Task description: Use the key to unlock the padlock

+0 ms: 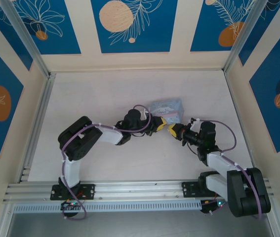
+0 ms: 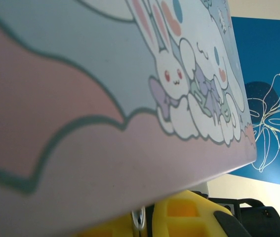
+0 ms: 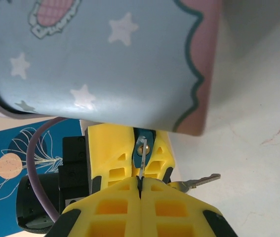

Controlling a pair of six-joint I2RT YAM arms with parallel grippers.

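Right end effector (image 3: 140, 183) pinching key (image 3: 141, 160), tip at padlock (image 3: 150, 137)

The light-blue rectangular tin with cartoon print (image 1: 167, 107) stands tight against the far side of both hands, barring any pass there. Straight ahead of the right hand (image 1: 173, 131), the left hand (image 1: 160, 123) blocks the way. The slim gap between them is taken by the thin pale key (image 3: 140, 165) and the dark bluish padlock (image 3: 143, 142). On the hands' near side the pale table (image 1: 149, 158) lies open.
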